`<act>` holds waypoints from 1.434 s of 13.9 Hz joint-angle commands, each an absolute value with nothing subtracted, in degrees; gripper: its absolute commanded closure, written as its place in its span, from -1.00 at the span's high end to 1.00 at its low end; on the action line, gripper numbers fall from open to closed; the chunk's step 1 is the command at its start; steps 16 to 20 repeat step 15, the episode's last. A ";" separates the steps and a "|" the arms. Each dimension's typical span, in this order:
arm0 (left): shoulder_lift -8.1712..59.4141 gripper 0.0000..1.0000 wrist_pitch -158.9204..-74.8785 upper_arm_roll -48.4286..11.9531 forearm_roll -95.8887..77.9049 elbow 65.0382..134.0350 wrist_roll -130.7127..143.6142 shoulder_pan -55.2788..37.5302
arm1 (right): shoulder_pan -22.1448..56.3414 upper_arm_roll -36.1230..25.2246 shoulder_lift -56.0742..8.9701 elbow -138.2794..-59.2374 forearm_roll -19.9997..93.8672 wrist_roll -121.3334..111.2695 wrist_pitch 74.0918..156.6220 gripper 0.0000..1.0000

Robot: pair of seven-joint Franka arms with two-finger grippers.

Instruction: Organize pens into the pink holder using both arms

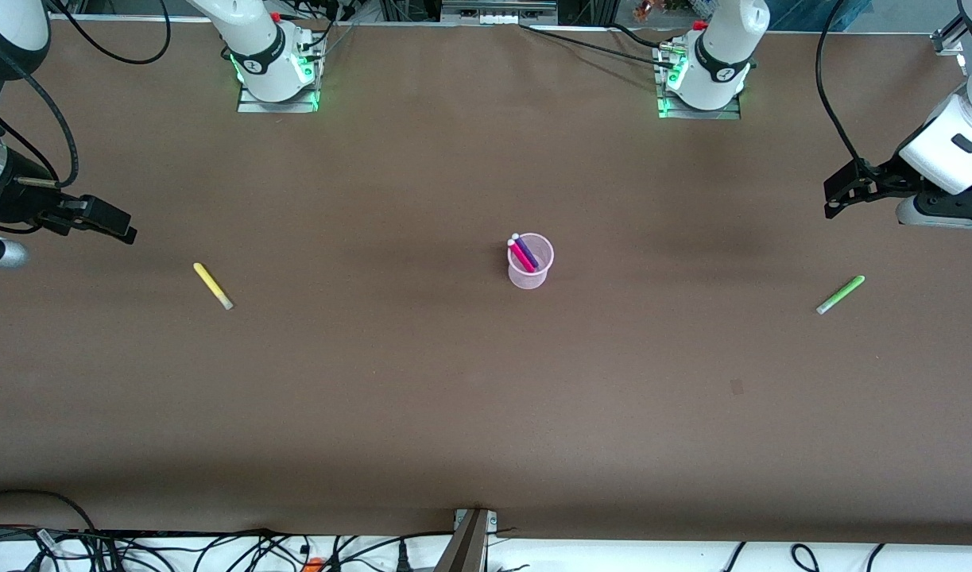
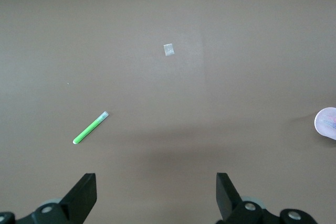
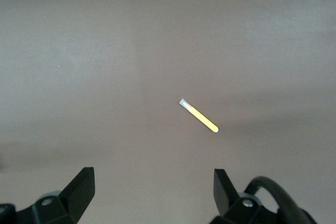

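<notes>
Standing mid-tabletop, the small pale pink translucent holder cup point(image 1: 530, 264) contains two pens leaning together — magenta-pink marker point(image 1: 520, 254) and dark purple-blue marker point(image 1: 527, 251). Slim yellow marker pen point(image 1: 213, 285) lies flat on the brown tabletop point(image 1: 454, 397) toward the right arm's end; light green marker pen point(image 1: 841, 294) lies flat toward the left arm's end. Black right gripper point(image 3: 152, 182) hangs over the yellow pen's end, fingers spread, released. Black left gripper point(image 2: 156, 187) hangs near the green pen — fingers spread, empty.
</notes>
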State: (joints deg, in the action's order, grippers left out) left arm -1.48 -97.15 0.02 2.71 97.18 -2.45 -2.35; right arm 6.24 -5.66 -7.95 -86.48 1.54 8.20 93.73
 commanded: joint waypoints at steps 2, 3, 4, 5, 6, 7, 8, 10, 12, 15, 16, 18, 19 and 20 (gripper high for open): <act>-1.32 1.00 -97.03 0.00 4.31 96.59 -2.46 -2.99 | 5.10 -4.13 -5.98 -88.77 0.62 9.40 95.19 1.00; -1.23 1.00 -97.03 0.09 4.31 96.50 -2.46 -2.99 | 5.10 -4.13 -5.89 -88.77 0.70 9.40 95.10 1.00; -1.23 1.00 -97.03 0.00 4.31 96.50 -2.46 -2.99 | 5.10 -4.13 -5.98 -88.77 0.88 9.58 95.10 1.00; -1.23 1.00 -97.03 0.00 4.31 96.50 -2.46 -2.99 | 5.18 -4.13 -6.15 -88.68 1.05 9.75 95.10 1.00; -1.23 1.00 -97.03 0.09 4.31 96.50 -2.46 -2.99 | 5.27 -4.13 -6.24 -88.77 0.71 9.76 95.18 1.00; -1.23 1.00 -97.03 0.09 4.31 96.59 -2.46 -2.99 | 5.36 -4.13 -6.50 -88.60 1.05 9.76 95.27 1.00; -1.23 1.00 -97.03 0.09 4.31 96.50 -2.46 -2.99 | 5.27 -4.22 -6.59 -88.25 1.23 9.76 95.27 1.00; -1.23 1.00 -97.03 0.09 4.31 96.50 -2.46 -2.99 | 5.19 -4.48 -6.68 -87.98 1.32 9.76 95.27 1.00; -1.23 1.00 -97.03 0.09 4.31 96.59 -2.46 -2.99 | 5.01 -4.57 -6.68 -87.80 1.32 9.76 95.27 1.00; -1.23 1.00 -97.03 0.09 4.31 96.59 -2.46 -2.99 | 5.01 -4.57 -7.03 -87.80 1.32 9.76 95.36 1.00; -1.23 1.00 -97.03 0.09 4.31 96.59 -2.46 -2.99 | 5.01 -4.57 -7.03 -87.80 1.32 9.76 95.36 1.00; -1.23 1.00 -97.03 0.09 4.31 96.59 -2.46 -2.99 | 5.01 -4.57 -7.03 -87.80 1.32 9.76 95.36 1.00; -1.23 1.00 -97.03 0.09 4.31 96.59 -2.46 -2.99 | 5.01 -4.57 -7.03 -87.80 1.32 9.76 95.36 1.00; -1.23 1.00 -97.03 0.09 4.31 96.59 -2.46 -2.99 | 5.01 -4.57 -7.03 -87.80 1.32 9.76 95.36 1.00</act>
